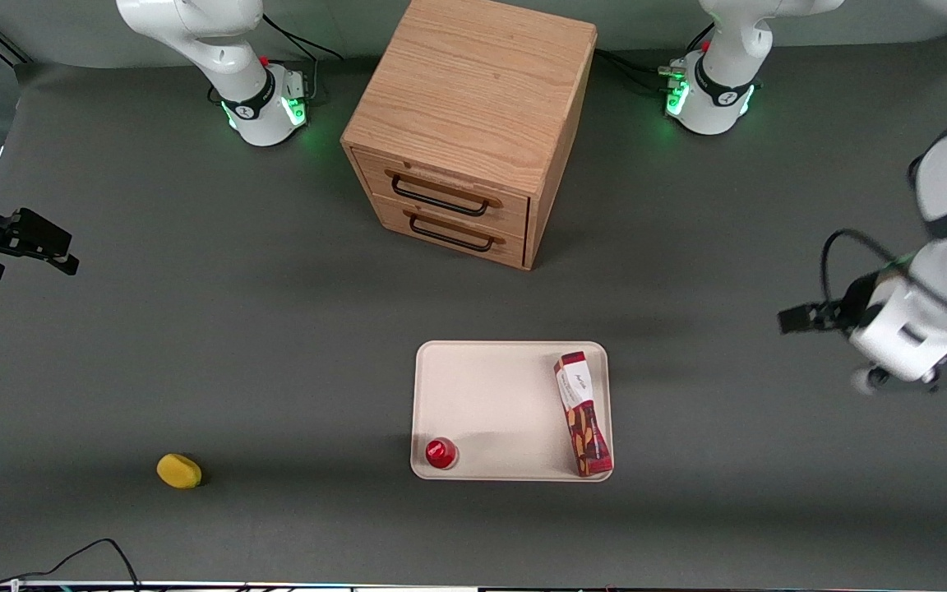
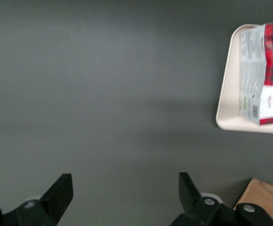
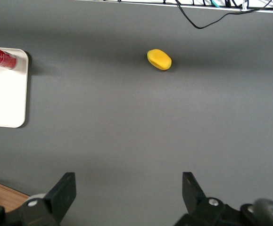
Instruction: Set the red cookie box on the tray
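- Box (image 1: pixel 582 413) lies on the tray (image 1: pixel 482 386), lower centre of the front view; placing looks done.
- Gripper (image 2: pixel 126 197) hangs wide and empty over bare worktop (image 1: pixel 276 329), right edge; next: park.

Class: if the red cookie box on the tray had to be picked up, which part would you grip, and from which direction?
Grip the cookie box mid-length across its narrow width, from above: it lies flat on the tray, long and slim, near the rim. The open gripper hangs over bare table, toward the working arm's end.
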